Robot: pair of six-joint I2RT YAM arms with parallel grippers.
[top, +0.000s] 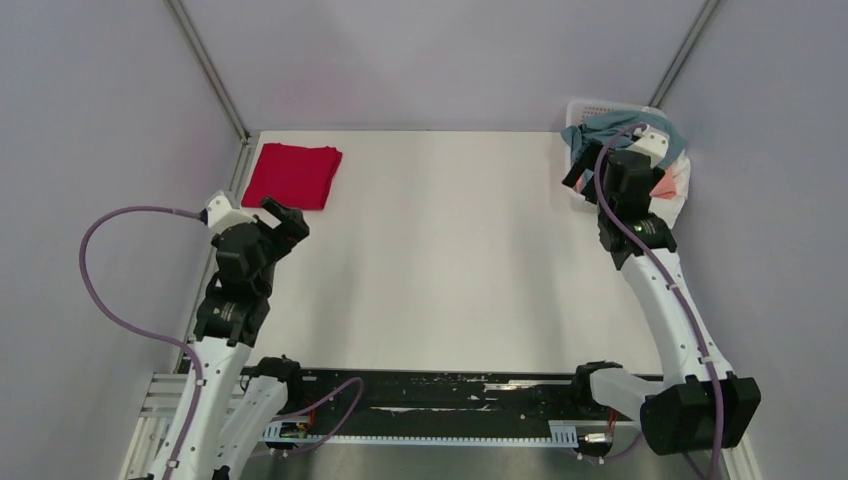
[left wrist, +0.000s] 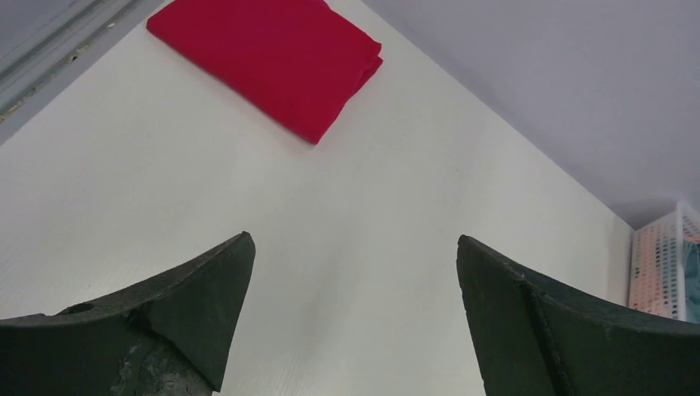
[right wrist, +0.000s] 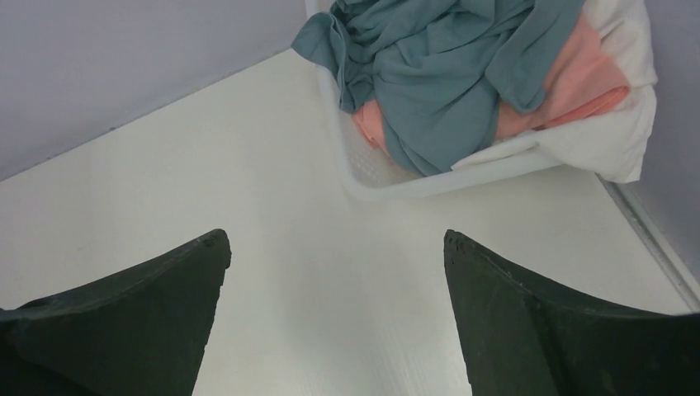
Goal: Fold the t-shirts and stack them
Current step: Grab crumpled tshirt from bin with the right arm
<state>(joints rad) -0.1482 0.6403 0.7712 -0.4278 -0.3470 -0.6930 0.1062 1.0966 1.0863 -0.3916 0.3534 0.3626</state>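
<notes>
A folded red t-shirt lies flat at the table's far left; it also shows in the left wrist view. A crumpled teal-blue t-shirt lies on top of a salmon-pink t-shirt in the white basket at the far right; the teal one also shows in the top view. My left gripper is open and empty, just short of the red shirt. My right gripper is open and empty, above the table beside the basket's near-left edge.
A white cloth hangs over the basket's right rim. Grey walls with metal corner posts enclose the table. A metal rail runs along the table's left edge.
</notes>
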